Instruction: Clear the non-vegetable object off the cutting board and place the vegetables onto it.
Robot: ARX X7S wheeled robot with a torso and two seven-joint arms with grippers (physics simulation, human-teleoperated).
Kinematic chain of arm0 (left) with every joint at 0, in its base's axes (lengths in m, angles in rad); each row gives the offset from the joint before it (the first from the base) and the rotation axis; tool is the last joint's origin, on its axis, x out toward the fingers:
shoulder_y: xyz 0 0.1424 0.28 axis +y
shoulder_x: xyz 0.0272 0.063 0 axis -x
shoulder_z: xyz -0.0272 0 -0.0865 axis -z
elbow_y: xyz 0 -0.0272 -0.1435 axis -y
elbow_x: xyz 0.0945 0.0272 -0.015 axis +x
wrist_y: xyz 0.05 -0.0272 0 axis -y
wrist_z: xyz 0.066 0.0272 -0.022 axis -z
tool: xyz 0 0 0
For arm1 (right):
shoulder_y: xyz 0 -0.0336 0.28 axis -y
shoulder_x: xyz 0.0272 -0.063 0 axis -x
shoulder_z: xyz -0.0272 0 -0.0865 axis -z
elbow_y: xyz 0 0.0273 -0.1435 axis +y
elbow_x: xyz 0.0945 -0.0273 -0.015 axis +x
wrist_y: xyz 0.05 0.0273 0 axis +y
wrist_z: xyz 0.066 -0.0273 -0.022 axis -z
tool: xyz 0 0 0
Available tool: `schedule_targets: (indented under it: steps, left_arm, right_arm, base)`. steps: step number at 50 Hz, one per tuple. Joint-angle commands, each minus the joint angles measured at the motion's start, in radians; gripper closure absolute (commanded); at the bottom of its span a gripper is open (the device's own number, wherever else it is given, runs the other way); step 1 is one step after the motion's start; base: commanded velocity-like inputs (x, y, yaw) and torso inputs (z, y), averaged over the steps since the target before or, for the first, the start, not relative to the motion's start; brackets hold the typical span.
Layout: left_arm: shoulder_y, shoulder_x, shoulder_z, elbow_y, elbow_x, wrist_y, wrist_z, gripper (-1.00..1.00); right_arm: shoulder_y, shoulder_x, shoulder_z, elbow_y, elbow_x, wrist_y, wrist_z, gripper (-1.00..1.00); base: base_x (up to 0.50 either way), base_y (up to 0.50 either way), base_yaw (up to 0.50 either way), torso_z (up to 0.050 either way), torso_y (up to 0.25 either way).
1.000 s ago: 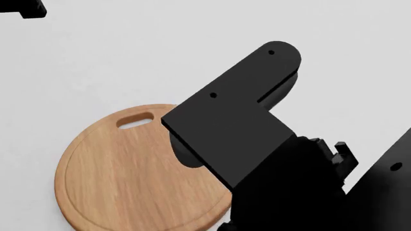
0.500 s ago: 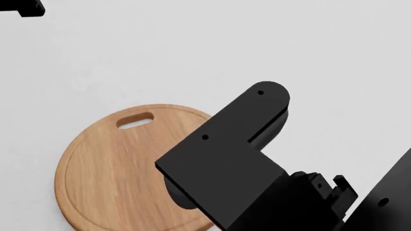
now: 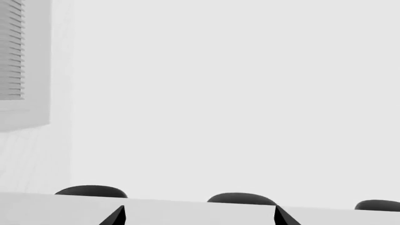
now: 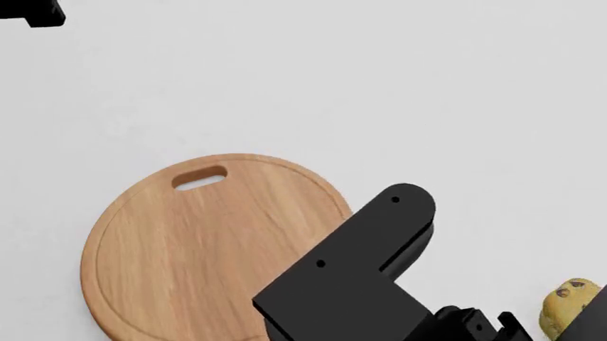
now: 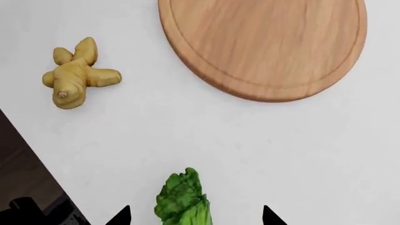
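The round light-wood cutting board [image 4: 180,249] lies bare on the white table, its handle slot toward the far side; its rim also shows in the right wrist view [image 5: 262,47]. The chip-dotted muffin lump [image 4: 569,305] sits on the table at the near right, off the board. In the right wrist view the knobby tan ginger root [image 5: 75,75] lies beside the board, and the frilly leafy green [image 5: 184,199] lies between the spread tips of my open right gripper [image 5: 195,218]. My left gripper [image 3: 198,216] is open and empty, aimed across the table.
My black right arm [image 4: 360,277] covers the board's near right edge. A dark edge [image 5: 25,187] past the table's rim shows in the right wrist view. A slatted window [image 3: 12,51] and dark chair backs [image 3: 240,198] lie beyond the table in the left wrist view.
My right arm has drawn back toward the near edge of the head view, uncovering more of the board and the muffin lump at the near right.
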Motion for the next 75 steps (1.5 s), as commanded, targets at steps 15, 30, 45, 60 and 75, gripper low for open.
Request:
schedule_targets:
  steps: [15, 30, 45, 60, 75]
  left_arm:
    - [0.010, -0.008, 0.002, 0.001, -0.002, 0.008, -0.007, -1.00]
    - [0.003, -0.013, 0.001, 0.001, -0.005, 0.004, -0.010, -1.00]
    - [0.011, -0.016, 0.004, -0.003, -0.005, 0.014, -0.011, -1.00]
    - [0.012, -0.019, 0.004, 0.000, -0.007, 0.016, -0.014, -1.00]
    - [0.014, -0.021, 0.009, -0.006, -0.007, 0.021, -0.015, -1.00]
  right_arm:
    - [-0.112, 0.040, 0.020, -0.027, -0.130, 0.004, -0.087, -1.00]
    - [-0.193, 0.059, 0.032, -0.040, -0.206, -0.006, -0.141, -1.00]
    - [-0.273, 0.092, 0.037, -0.062, -0.277, -0.022, -0.187, -1.00]
    - [-0.332, 0.106, 0.040, -0.077, -0.332, -0.034, -0.226, -1.00]
    - [-0.403, 0.115, 0.041, -0.087, -0.395, -0.045, -0.275, -1.00]
  base:
    - [0.00, 0.00, 0.00, 0.000, 0.000]
    - [0.00, 0.00, 0.00, 0.000, 0.000]
    - [0.00, 0.00, 0.00, 0.000, 0.000]
    - [0.00, 0.00, 0.00, 0.000, 0.000]
    - [0.00, 0.00, 0.00, 0.000, 0.000]
